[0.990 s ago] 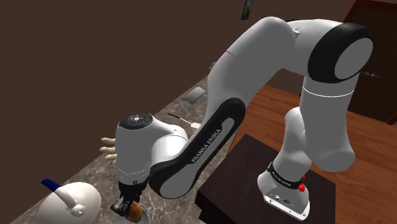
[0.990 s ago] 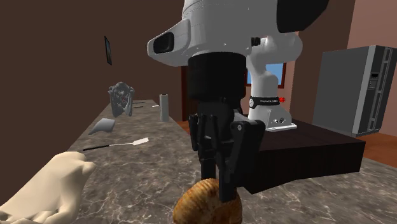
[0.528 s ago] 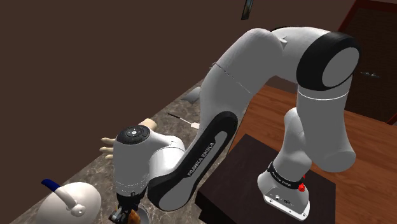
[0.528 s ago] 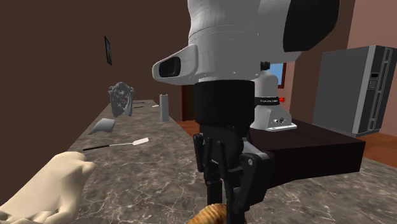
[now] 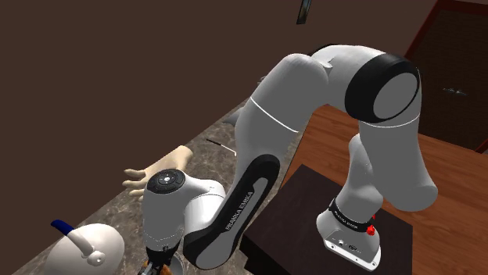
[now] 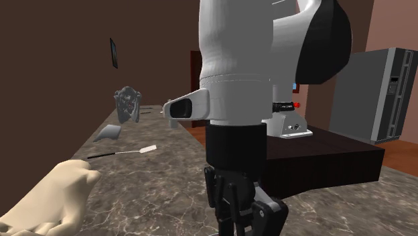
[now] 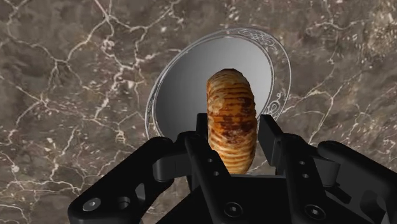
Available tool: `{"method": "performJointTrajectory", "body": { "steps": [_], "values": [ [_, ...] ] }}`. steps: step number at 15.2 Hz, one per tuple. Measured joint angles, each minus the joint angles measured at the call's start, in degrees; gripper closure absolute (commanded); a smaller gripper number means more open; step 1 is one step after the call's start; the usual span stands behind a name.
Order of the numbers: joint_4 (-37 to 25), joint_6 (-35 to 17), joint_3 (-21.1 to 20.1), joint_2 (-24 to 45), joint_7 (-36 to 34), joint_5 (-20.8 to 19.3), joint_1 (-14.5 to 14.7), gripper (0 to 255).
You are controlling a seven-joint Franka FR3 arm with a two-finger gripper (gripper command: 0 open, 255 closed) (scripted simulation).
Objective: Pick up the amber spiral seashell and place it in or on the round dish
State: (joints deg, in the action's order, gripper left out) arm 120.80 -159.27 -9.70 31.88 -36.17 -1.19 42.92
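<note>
Pictured: the black gripper (image 7: 233, 130) with its fingers (image 7: 197, 153) clamped on the amber, ribbed spiral seashell (image 7: 233, 105), which stands on edge between them. Beyond the shell, in line with it, we see the round silvery dish (image 7: 181, 83) with an engraved rim, lying flat on the brown marbled surface (image 7: 70, 83). In the shoulder view the white arm (image 5: 313, 86) is folded low at the surface's near end, beside a white rounded pot (image 5: 86, 246). A pale hand-shaped model (image 6: 47, 201) lies well apart.

We judge the pick complete and the carry all but finished, with the shell in the grip and lined up with the dish. What is left is the final lowering, if any, and the release. We cannot tell whether the shell already touches the dish.
</note>
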Motion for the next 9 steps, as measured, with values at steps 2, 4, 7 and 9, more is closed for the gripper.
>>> {"method": "performJointTrajectory", "body": {
  "steps": [2, 4, 7, 9],
  "values": [
    [-0.28, -0.68, 0.17, 0.96, -0.05, -0.14, 0.16, 255],
    [-0.30, -0.92, 0.22, 1.22, -0.02, -0.17, 0.15, 255],
    [-0.31, -0.99, 0.23, 1.29, -0.01, -0.18, 0.15, 255],
    [-0.31, -1.01, 0.23, 1.30, -0.01, -0.19, 0.15, 0]
  ]
}}
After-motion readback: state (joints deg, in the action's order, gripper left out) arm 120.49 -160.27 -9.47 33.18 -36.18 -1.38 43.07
